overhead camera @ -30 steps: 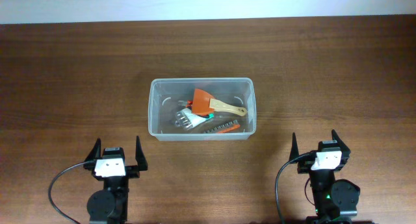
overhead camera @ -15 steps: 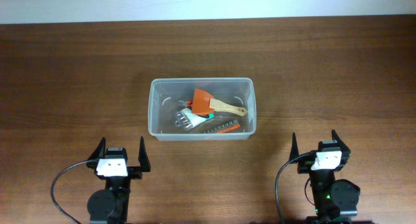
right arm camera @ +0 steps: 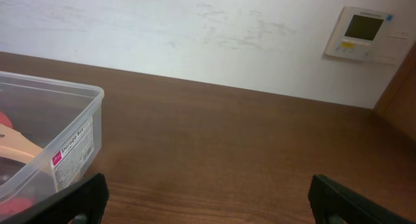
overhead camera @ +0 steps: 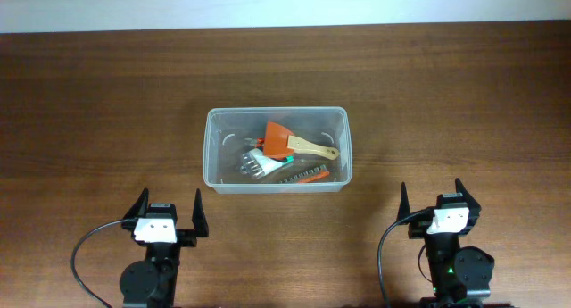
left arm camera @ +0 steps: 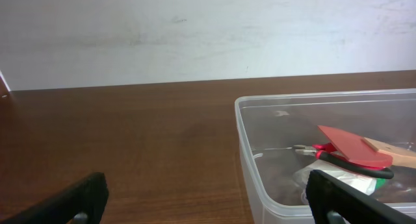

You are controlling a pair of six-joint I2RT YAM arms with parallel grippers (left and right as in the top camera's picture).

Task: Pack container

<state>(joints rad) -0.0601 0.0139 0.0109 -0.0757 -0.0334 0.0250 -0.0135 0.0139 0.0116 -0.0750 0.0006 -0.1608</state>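
Note:
The clear plastic container [overhead camera: 214, 147] stands at the middle of the wooden table. Inside it lie an orange scraper with a wooden handle [overhead camera: 290, 142], a silvery tool [overhead camera: 256, 164] and an orange-and-dark tool [overhead camera: 304, 175]. My left gripper [overhead camera: 167, 212] is open and empty near the front edge, left of and nearer than the container. My right gripper [overhead camera: 432, 197] is open and empty at the front right. The left wrist view shows the container [left arm camera: 248, 160] at the right with the red scraper [left arm camera: 351, 149]. The right wrist view shows the container's corner [right arm camera: 71, 143] at the left.
A white wall rises behind the table's far edge. A wall thermostat [right arm camera: 365, 33] shows in the right wrist view. A label [right arm camera: 70, 150] is stuck on the container's right end. Bare wood surrounds the container on all sides.
My left gripper has shifted slightly to the right, toward the container. The right arm and the container's contents have not moved.

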